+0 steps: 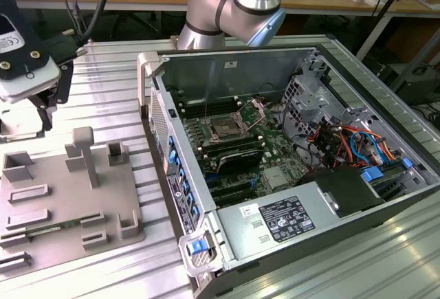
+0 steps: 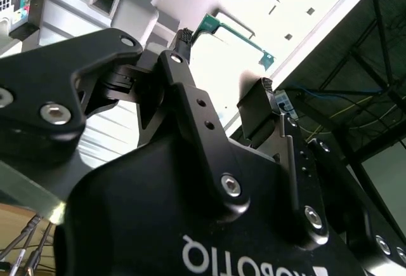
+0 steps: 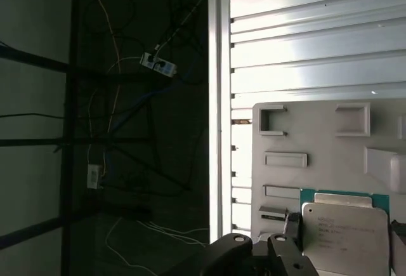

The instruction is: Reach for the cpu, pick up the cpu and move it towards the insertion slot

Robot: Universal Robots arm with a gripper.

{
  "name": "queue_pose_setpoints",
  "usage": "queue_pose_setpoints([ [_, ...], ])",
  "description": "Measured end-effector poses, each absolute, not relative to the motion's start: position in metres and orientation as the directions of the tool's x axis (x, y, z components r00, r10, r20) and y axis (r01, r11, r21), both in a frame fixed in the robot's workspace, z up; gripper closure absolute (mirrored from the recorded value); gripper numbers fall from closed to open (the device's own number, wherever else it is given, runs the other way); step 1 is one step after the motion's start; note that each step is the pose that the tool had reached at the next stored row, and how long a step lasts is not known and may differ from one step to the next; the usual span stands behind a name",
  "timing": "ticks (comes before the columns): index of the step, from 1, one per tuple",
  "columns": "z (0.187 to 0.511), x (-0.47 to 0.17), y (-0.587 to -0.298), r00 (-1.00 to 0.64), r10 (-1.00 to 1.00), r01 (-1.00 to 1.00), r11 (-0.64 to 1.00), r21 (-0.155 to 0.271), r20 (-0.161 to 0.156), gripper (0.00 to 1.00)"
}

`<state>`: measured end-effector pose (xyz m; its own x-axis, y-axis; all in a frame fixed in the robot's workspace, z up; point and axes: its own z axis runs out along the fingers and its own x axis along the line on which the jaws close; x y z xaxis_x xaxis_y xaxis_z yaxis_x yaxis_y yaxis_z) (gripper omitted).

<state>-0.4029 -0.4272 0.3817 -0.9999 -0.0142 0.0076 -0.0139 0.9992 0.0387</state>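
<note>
– Chip (image 3: 346, 238) location?
– Up in the air above the table, metal top up, its edges pinched between the fingers.
– And the gripper (image 2: 222, 60)?
– Closed on it, fingers (image 2: 190, 108) to either side of the chip, holding it clear of the tray.
– The socket (image 1: 225, 128)?
– Well apart, inside the open computer case (image 1: 234, 72), its metal frame swung up, which would let a chip drop straight in.

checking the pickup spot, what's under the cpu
In the first wrist view the cpu is held in the gripper, above the level of the grey tray. Whether a recess or plain surface sits directly beneath it is covered by the chip itself.
</note>
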Motion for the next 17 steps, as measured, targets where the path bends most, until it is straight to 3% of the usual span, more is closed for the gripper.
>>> queue_pose_setpoints([
  [17,0.391,-0.375,-0.427,-1.000,-0.014,-0.014,0.999,0.039,0.009,0.45],
])
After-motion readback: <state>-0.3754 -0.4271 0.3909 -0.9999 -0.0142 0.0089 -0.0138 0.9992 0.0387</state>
